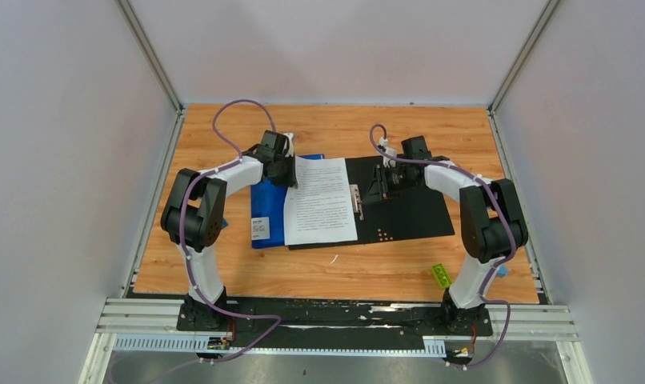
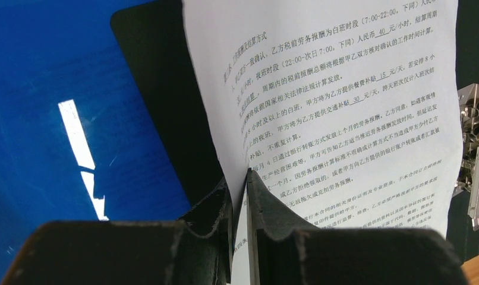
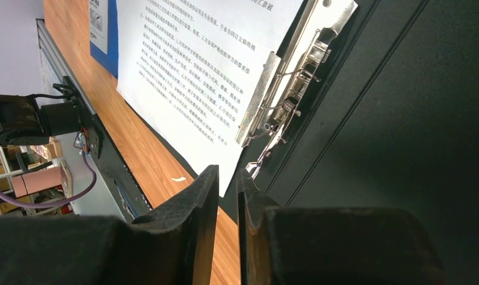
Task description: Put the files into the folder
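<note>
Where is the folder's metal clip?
Top view: the metal clip lies mid-table on the black folder, along the printed sheet's right edge, left of the right gripper.

Wooden table (image 1: 223, 272) carries an open black folder (image 1: 407, 212) mid-table, a blue cover (image 1: 267, 204) (white label on it) overlapping its left edge, a small green item (image 1: 441, 275) near-right and a white scrap (image 1: 334, 258) in front.

The left arm (image 1: 211, 200) and the right arm (image 1: 479, 212) are raised from their bases, bent at the elbows, and turned inward toward each other. The left hand (image 2: 242, 184) is closed on the edge of the files (image 2: 332, 89). The right hand (image 3: 227, 178) is tilted downward, its fingers drawn nearly together with only a thin slit left.
</note>
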`<action>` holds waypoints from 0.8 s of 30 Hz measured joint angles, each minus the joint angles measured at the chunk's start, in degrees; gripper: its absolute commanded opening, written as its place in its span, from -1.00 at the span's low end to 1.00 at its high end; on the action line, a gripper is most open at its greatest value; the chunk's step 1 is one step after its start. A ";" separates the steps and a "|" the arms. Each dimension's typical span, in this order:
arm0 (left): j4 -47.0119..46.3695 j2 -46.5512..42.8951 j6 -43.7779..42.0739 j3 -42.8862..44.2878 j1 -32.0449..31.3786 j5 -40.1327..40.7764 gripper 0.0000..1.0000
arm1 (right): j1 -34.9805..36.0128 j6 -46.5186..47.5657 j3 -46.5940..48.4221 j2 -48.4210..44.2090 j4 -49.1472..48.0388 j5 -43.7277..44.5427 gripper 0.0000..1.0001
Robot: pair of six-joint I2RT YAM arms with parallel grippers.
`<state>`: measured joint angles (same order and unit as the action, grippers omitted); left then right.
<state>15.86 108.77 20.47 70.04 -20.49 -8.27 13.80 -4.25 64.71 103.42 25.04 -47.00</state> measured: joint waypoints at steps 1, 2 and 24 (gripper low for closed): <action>0.00 0.00 -0.02 0.11 0.00 -0.28 -0.63 | 0.00 -0.04 -0.17 -0.07 0.00 0.22 -0.60; -0.02 -0.02 -0.02 0.11 0.00 -0.59 -0.62 | 0.00 -0.15 -0.22 -0.13 -0.02 0.68 -0.59; 1.92 0.00 0.66 1.03 -0.09 -3.26 -0.19 | 0.00 -1.55 -0.94 -0.61 -0.96 5.73 -0.49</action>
<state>17.78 108.77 21.12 71.07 -20.58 -11.53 13.80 -5.80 63.77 102.80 24.08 -41.28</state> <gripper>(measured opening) 0.367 0.248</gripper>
